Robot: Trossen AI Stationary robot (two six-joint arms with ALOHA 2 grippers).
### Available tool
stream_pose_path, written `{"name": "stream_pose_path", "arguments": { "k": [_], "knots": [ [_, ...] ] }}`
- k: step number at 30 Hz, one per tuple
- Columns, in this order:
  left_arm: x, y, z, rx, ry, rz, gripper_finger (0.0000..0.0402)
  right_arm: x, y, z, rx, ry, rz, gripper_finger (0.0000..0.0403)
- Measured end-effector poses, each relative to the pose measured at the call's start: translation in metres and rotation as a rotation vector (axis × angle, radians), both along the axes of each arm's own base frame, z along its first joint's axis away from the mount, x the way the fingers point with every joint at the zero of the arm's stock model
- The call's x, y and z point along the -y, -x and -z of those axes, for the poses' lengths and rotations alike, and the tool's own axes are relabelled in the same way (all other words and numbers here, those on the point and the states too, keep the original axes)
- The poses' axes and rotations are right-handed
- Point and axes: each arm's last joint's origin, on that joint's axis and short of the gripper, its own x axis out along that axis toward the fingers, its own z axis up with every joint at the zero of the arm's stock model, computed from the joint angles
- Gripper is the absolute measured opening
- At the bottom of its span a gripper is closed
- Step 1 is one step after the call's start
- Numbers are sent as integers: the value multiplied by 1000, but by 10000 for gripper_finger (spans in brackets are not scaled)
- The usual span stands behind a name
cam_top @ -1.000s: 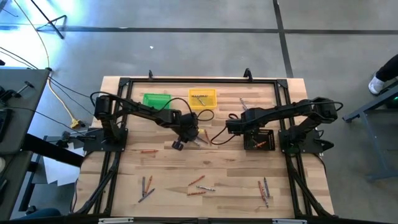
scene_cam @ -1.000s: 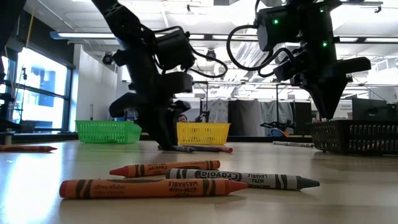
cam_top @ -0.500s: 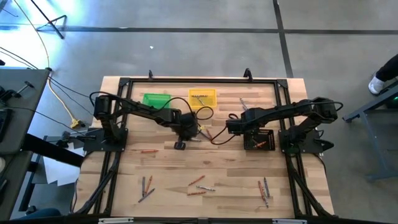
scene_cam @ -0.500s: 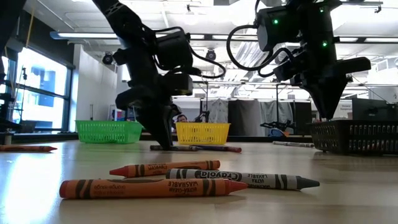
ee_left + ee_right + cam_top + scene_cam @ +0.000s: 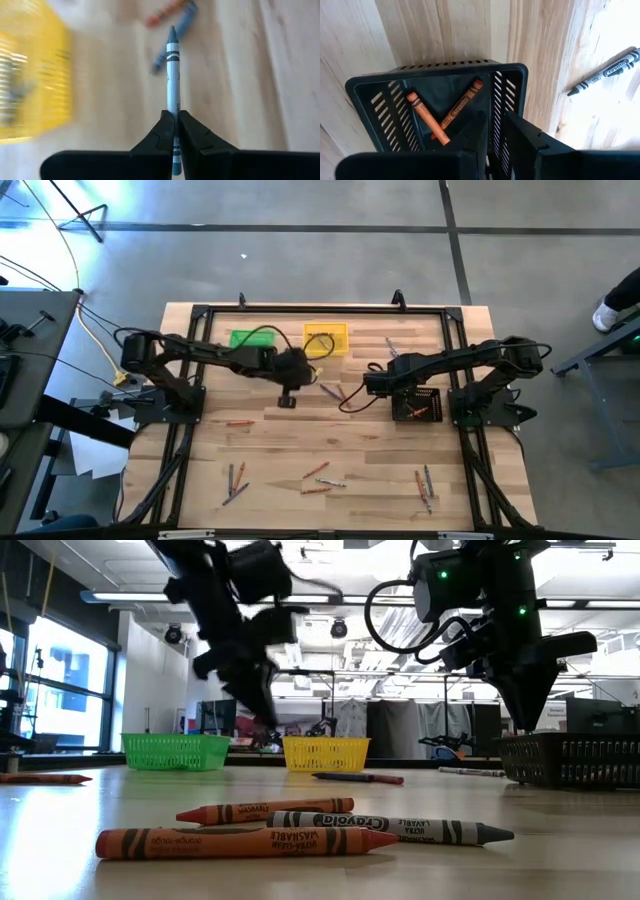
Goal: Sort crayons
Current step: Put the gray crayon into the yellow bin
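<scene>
Grey crayon (image 5: 173, 75) pinched in the left gripper (image 5: 175, 131), tip forward.

Grey crayon (image 5: 173, 75) between closed fingers (image 5: 162, 131)

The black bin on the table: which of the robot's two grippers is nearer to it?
Right. The right gripper hangs directly over the black bin, which holds two orange crayons. The left gripper is far off, beside the yellow bin, holding a grey crayon.
</scene>
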Motion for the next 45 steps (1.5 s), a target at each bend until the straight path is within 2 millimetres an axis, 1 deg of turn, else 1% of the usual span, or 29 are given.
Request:
{"name": "stream_pose_path", "arguments": {
  "k": [4, 8, 12, 16, 18, 21, 26, 37, 45],
  "knots": [
    [-14, -7, -15, 151, -83, -88, 1, 0, -1, 0, 7, -2, -18, 62],
    [-37, -14, -22, 278, -143, -156, 1, 0, -3, 0, 25, -1, -26, 62],
    [-65, -14, -15, 291, -166, -228, 1, 0, -3, 0, 29, 0, -25, 62],
    [-91, -11, -8, 318, -148, -325, 1, 0, -3, 0, 28, 2, -25, 62],
    [-102, -10, -5, 341, -122, -345, 1, 0, -3, 0, 29, 3, -25, 62],
    [-112, -9, -1, 370, -85, -354, 1, 0, -3, 0, 31, 3, -25, 62],
    [-118, -10, 1, 389, -64, -347, 1, 0, -6, 1, 55, 4, -16, 62],
    [-119, -10, 0, 399, -66, -347, 2, 1, -12, 1, 125, 9, -24, 62],
    [-120, -13, -6, 469, -98, -333, 33, 1, -12, 1, 125, 13, -25, 62]
  ]
}}
